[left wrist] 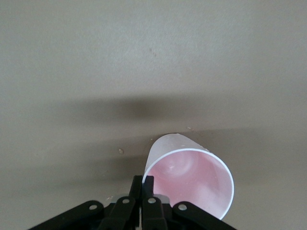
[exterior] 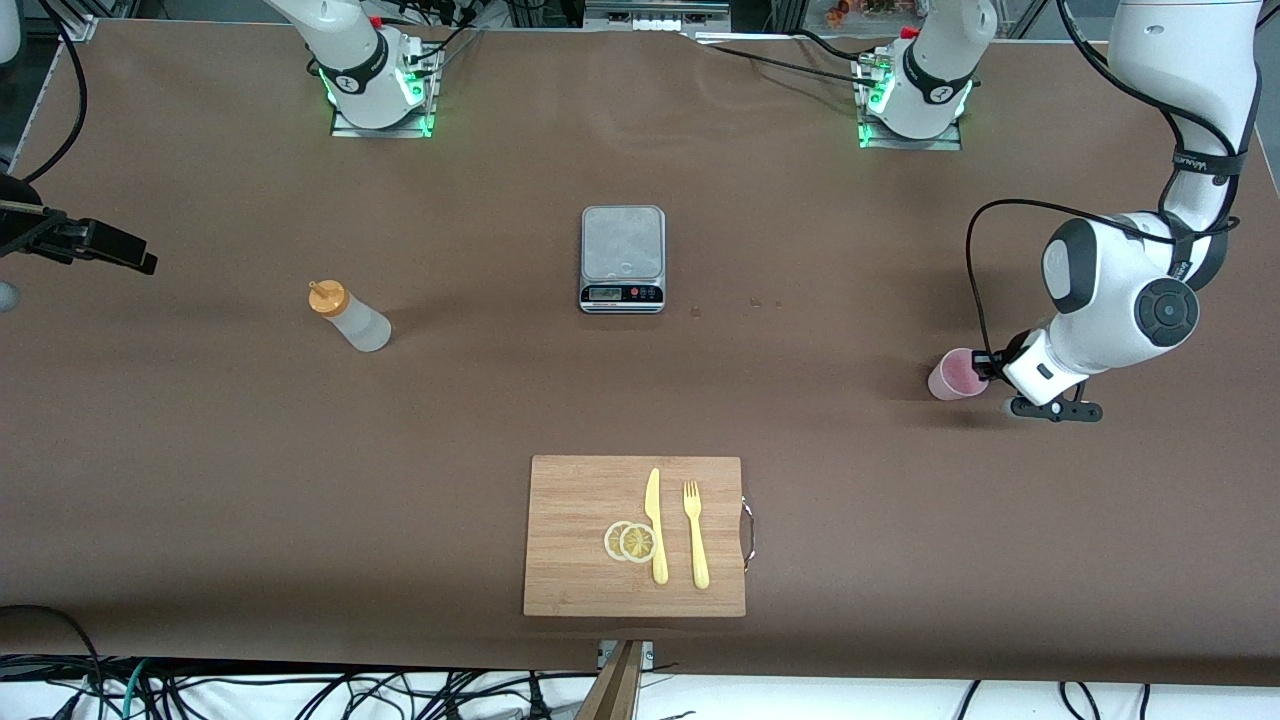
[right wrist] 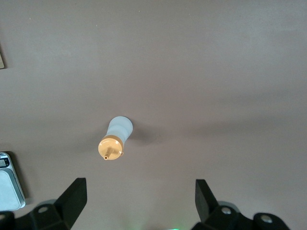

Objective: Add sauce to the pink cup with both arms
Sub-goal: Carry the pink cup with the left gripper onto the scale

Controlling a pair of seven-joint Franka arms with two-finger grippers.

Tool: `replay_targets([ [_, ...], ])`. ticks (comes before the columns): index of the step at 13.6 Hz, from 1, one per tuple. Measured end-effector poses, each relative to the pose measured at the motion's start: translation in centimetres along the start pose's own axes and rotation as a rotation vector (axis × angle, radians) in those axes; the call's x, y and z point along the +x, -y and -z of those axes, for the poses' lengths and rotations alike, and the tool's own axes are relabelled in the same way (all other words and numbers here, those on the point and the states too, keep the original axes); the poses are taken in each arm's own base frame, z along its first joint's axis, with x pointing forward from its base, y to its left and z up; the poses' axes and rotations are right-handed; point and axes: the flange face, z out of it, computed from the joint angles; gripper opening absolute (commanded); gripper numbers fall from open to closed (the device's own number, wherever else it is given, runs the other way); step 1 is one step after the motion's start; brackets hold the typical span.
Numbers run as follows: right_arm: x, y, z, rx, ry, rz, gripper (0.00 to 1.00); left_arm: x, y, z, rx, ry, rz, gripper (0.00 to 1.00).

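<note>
Left gripper point(left wrist: 146, 184) fingers closed on the near rim of the pink cup point(exterior: 955, 375), which stands on the table point(exterior: 200, 450) at the left arm's end; forearm bent low, reaching sideways to the cup. Right gripper point(right wrist: 139, 196) fingers spread wide, holding nothing, up in the air over the sauce point(right wrist: 115, 139) near the right arm's end. Scale point(exterior: 622, 258) display unreadable. Cutting board point(exterior: 570, 560) nearer the camera.

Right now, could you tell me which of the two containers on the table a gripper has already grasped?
The pink cup: the left gripper pinches its rim. The sauce bottle stands alone, with the right gripper open above it.
</note>
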Motion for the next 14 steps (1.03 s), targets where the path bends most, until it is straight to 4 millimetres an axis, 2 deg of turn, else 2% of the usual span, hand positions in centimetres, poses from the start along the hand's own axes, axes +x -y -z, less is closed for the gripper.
replay_targets([
  [2,0.0,0.0,0.0,0.0,0.0,0.0,1.0,1.2,-2.3,2.0,-0.009,0.0,-0.035,0.0],
  [3,0.0,0.0,0.0,0.0,0.0,0.0,1.0,1.8,-4.7,3.7,-0.025,0.003,-0.052,0.0],
  [5,0.0,0.0,0.0,0.0,0.001,0.0,1.0,2.3,-11.3,6.9,-0.056,-0.004,-0.057,0.0],
  [6,0.0,0.0,0.0,0.0,0.0,0.0,1.0,1.9,-15.6,8.1,-0.071,-0.005,-0.052,0.0],
  [7,0.0,0.0,0.0,0.0,0.0,0.0,1.0,1.1,-19.8,8.7,-0.084,0.001,-0.043,0.0],
  [9,0.0,0.0,0.0,0.0,0.0,0.001,1.0,-1.5,-28.2,8.5,-0.1,0.024,-0.04,0.0],
  [10,0.0,0.0,0.0,0.0,0.001,0.001,1.0,-3.0,-31.7,8.2,-0.099,0.037,-0.039,0.0],
  [12,0.0,0.0,0.0,0.0,0.001,0.001,1.0,-5.9,-37.1,7.6,-0.094,0.062,-0.029,0.0],
  [14,0.0,0.0,-0.1,0.0,0.001,0.001,1.0,-8.7,-41.4,6.9,-0.085,0.084,0.003,0.0],
])
